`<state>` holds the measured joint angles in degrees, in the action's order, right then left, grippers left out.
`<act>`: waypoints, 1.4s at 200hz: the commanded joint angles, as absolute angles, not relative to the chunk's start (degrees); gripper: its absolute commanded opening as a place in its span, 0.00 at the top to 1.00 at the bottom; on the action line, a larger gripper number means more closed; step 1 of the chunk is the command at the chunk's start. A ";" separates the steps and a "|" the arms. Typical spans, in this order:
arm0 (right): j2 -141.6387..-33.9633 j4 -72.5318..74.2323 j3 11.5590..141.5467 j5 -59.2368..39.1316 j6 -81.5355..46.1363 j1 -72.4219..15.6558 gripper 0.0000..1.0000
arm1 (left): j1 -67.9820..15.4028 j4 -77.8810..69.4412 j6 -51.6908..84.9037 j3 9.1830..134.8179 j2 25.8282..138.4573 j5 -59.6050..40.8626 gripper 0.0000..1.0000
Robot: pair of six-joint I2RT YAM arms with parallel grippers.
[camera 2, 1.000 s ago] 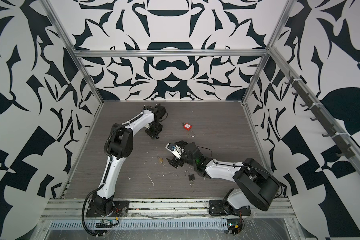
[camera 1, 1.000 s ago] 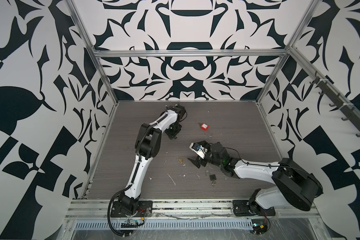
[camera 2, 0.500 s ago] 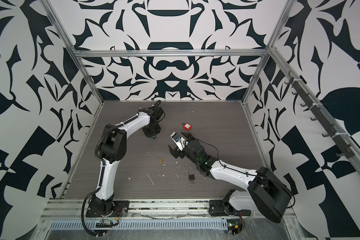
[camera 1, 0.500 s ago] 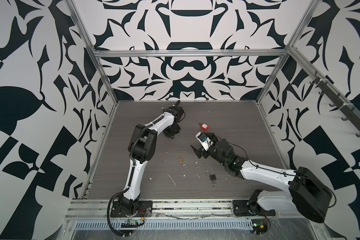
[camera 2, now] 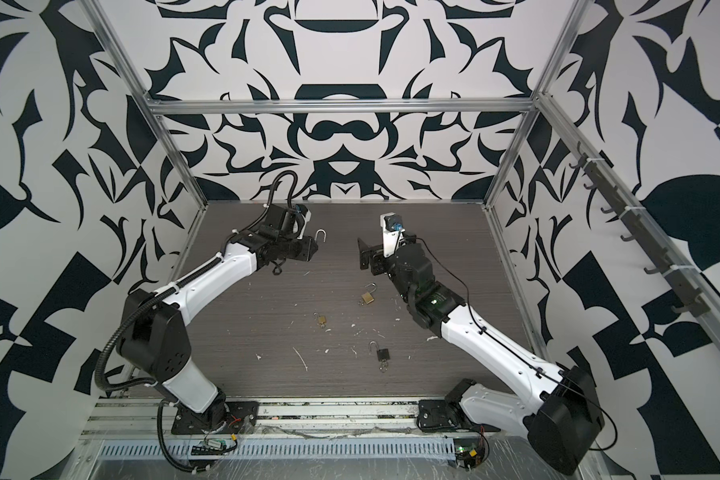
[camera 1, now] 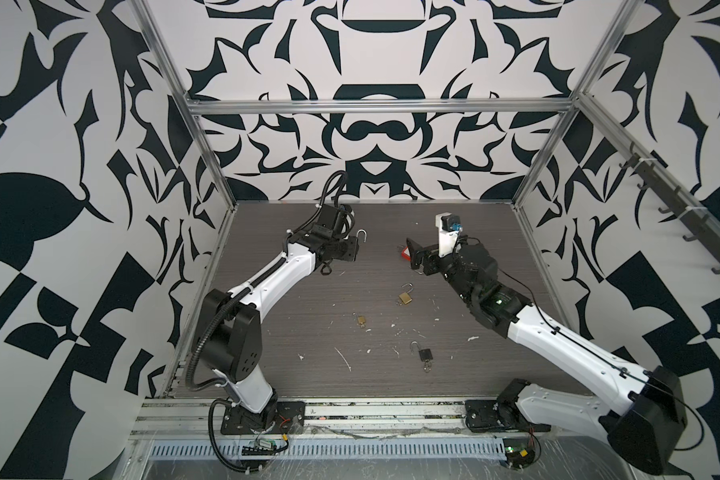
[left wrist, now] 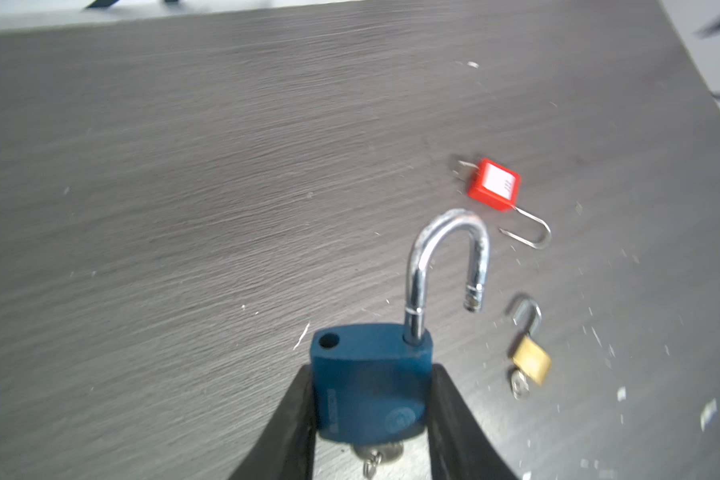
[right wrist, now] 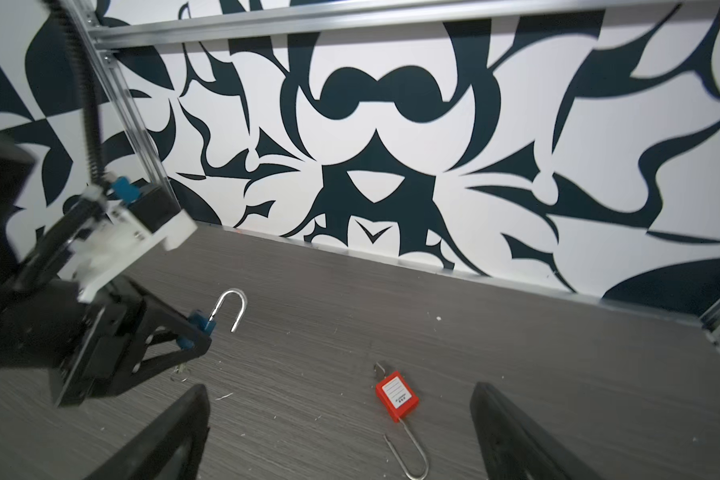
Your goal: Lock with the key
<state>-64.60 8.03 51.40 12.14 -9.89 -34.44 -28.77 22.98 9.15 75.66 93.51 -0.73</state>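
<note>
My left gripper is shut on the body of a blue padlock and holds it above the table at the back left. Its chrome shackle stands swung open. A silver key with a ring sits in the lock's underside between the fingers. From the right wrist view the padlock's blue edge peeks past the left fingers. My right gripper is open and empty, facing the left one across a gap.
A red padlock with an open wire shackle lies under my right gripper. A brass padlock, a smaller brass one and a black one lie nearer the front. White scraps litter the table.
My right arm has swung from the middle of the table toward the back and risen, its gripper now over the red padlock. The left arm has re-angled, turning the blue padlock toward the right gripper.
</note>
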 commanded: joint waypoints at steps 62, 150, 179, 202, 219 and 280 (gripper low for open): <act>-65.94 -8.31 59.60 -30.77 -12.70 -27.33 0.01 | -29.04 -1.16 -18.70 54.34 77.05 -27.58 1.00; -69.26 -13.32 60.55 -34.54 -4.81 -32.88 0.00 | -31.42 -13.00 -25.85 43.06 72.23 -34.85 1.00; -68.76 -14.57 59.96 -30.66 -1.77 -34.42 0.01 | -31.47 -12.88 -24.90 43.41 72.59 -36.22 1.00; -69.12 -15.17 59.94 -29.52 -0.28 -34.72 0.00 | -31.47 -11.70 -24.07 44.60 72.60 -36.20 1.00; -69.73 -15.81 59.72 -28.66 0.48 -34.89 0.02 | -31.47 -11.55 -23.58 44.99 74.77 -36.12 1.00; -72.30 -16.39 60.19 -25.52 1.53 -34.90 0.16 | -31.48 -10.97 -22.55 45.97 76.81 -35.88 1.00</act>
<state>-71.61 -16.12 58.11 -27.77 0.12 -34.61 -31.46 -10.11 -22.87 43.40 76.44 -34.57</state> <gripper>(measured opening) 0.862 0.396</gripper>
